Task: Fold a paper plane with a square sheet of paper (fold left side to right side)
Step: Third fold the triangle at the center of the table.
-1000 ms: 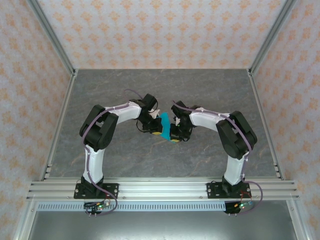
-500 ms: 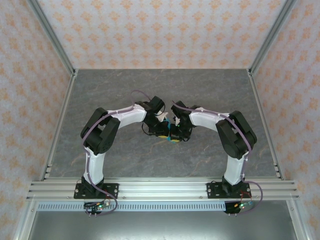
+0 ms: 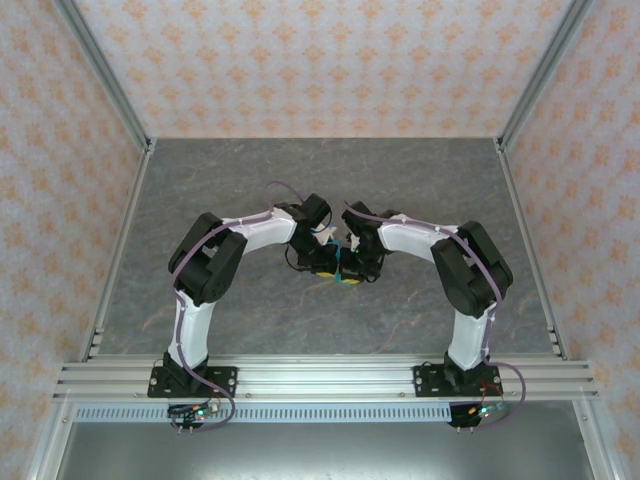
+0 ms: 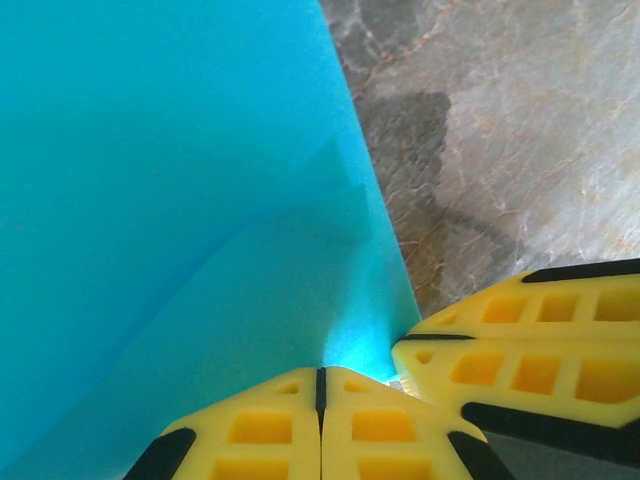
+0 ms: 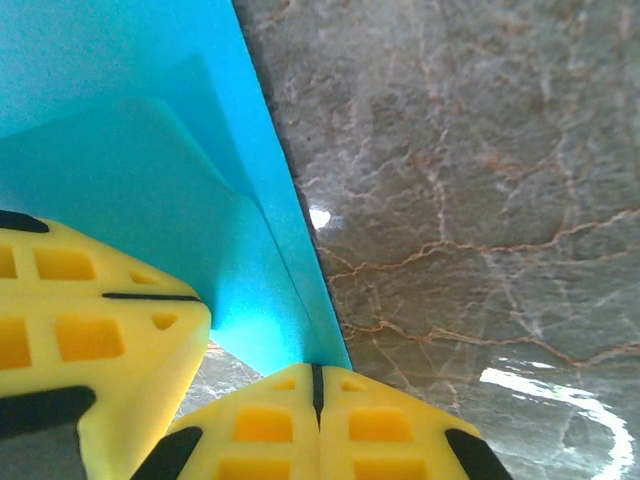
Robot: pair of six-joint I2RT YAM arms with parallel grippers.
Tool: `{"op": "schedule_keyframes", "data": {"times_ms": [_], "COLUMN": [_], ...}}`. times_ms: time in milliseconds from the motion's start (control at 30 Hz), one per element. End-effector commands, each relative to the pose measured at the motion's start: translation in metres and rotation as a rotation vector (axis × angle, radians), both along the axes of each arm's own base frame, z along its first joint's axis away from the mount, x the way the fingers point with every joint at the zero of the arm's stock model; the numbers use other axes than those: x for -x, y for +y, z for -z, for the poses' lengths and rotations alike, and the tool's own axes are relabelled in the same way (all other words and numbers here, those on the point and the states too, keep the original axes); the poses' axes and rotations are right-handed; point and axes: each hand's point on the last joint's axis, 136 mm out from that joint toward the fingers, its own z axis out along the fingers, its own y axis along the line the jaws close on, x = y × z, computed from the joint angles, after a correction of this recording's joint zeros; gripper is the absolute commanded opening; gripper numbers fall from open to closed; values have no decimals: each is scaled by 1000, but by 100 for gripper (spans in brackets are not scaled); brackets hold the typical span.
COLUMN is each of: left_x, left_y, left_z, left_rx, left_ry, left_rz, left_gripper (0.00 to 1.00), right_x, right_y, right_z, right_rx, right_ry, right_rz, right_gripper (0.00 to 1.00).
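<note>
At the middle of the grey marbled table (image 3: 300, 180), the left gripper (image 3: 328, 266) and the right gripper (image 3: 350, 268) meet tip to tip. From above they cover almost all of the sheet of paper (image 4: 150, 180) (a thin cyan sliver shows between them). Seen from the left wrist, the left gripper's yellow fingers (image 4: 260, 430) are pressed together, with the paper's lower edge running into their seam, clamped. The top and left borders cut the sheet off. From the right wrist, the right gripper's fingers (image 5: 380, 430) are likewise closed on a corner of the paper, just beside the other's fingers. A second layer overlaps the sheet, but its outline is hard to trace, and the sheet's full shape cannot be told.
</note>
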Motion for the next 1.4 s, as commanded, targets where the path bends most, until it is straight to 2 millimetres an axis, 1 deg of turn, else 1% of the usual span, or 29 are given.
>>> {"op": "schedule_keyframes", "data": {"times_ms": [0, 233, 400, 567, 800, 1000, 1133, 1200, 1267, 1300, 1367], "left_x": [-5, -15, -22, -23, -21, -29, -38, -43, -45, -49, -51], "left_y": [12, 30, 50, 72, 100, 123, 129, 128, 126, 125, 122], "left_z": [7, 16, 20, 23, 21, 19, 9, -1, -10, -23, -35], "left_rx": [-56, -100, -129, -171, -202, -270, -257, -235, -207, -180, -138], "left_ry": [-8, -13, -12, -15, -56, -95, -115, -134, -145, -171, -184], "left_rz": [4, -33, -60, -61, -48, -62, -104, -130, -159, -182, -224], "left_gripper": [5, 5, 5, 5, 5, 5, 7, 9, 13, 15, 19], "right_x": [22, 26, 29, 30, 28, 27, 21, 15, 5, -2, -14], "right_y": [-38, -45, -49, -51, -52, -52, -45, -40, -30, -26, -18], "right_z": [33, 37, 40, 41, 40, 39, 35, 28, 17, 9, -9], "right_rx": [193, 230, 247, 254, 261, 264, 227, 197, 147, 125, 80], "right_ry": [86, 97, 103, 103, 94, 88, 62, 27, -26, -65, -140], "right_rz": [-11, -25, -29, -31, -31, -33, -33, -34, -38, -37, -41], "right_gripper": [0, 0, 0, 0, 0, 0, 0, 0, 0, 0, 0]}}
